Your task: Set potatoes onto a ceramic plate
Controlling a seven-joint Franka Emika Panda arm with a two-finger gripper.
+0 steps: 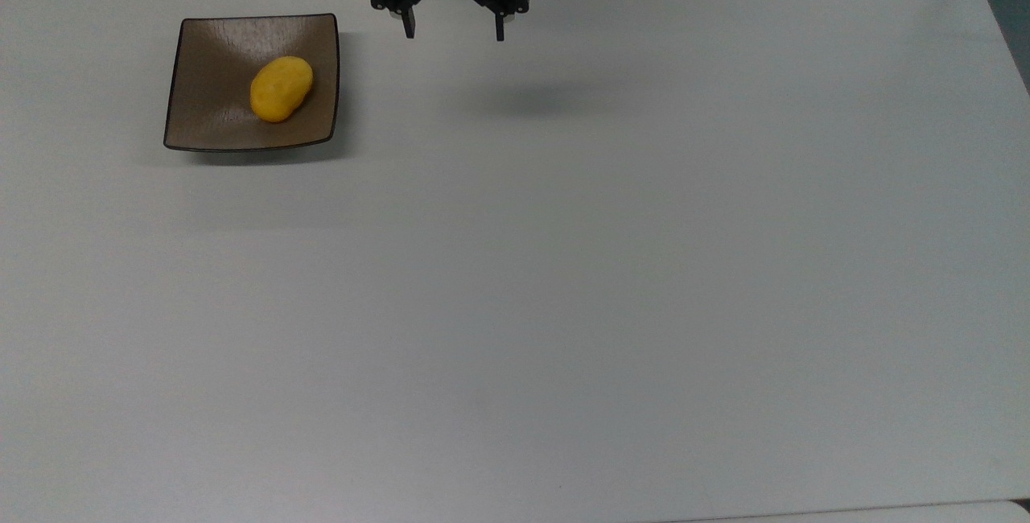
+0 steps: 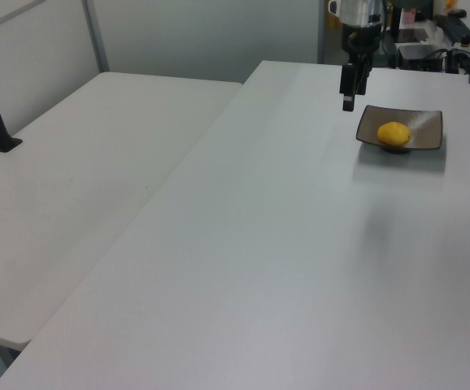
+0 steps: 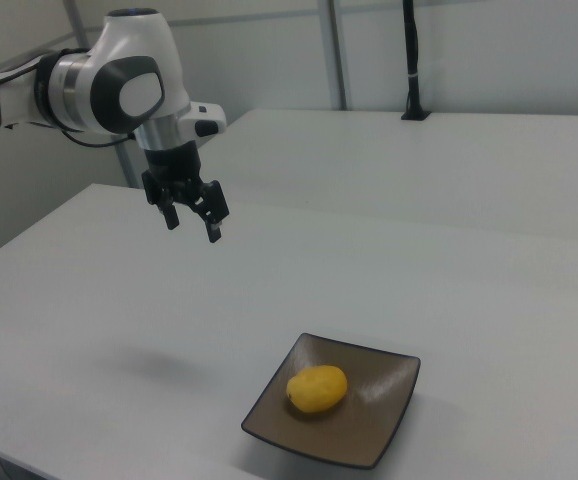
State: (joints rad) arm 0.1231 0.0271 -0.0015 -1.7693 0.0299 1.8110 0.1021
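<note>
Potato (image 1: 280, 88) lies in the plate (image 1: 209, 117) hollow, toward the top view's right rim. Gripper (image 1: 453, 30) released, empty, raised well clear of the table (image 1: 563, 265) and apart from the plate. Task looks done. Risk: a low pass over the plate could nudge it, rolling the rounded potato out.

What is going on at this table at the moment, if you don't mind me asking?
A single robot arm is working with a potato and a square brown ceramic plate. The potato lies on the plate, slightly toward the top view's right of the middle. The gripper hangs open and empty above the white table, off to the top view's right of the plate, touching nothing. Judging by this, the placing looks done.
</note>
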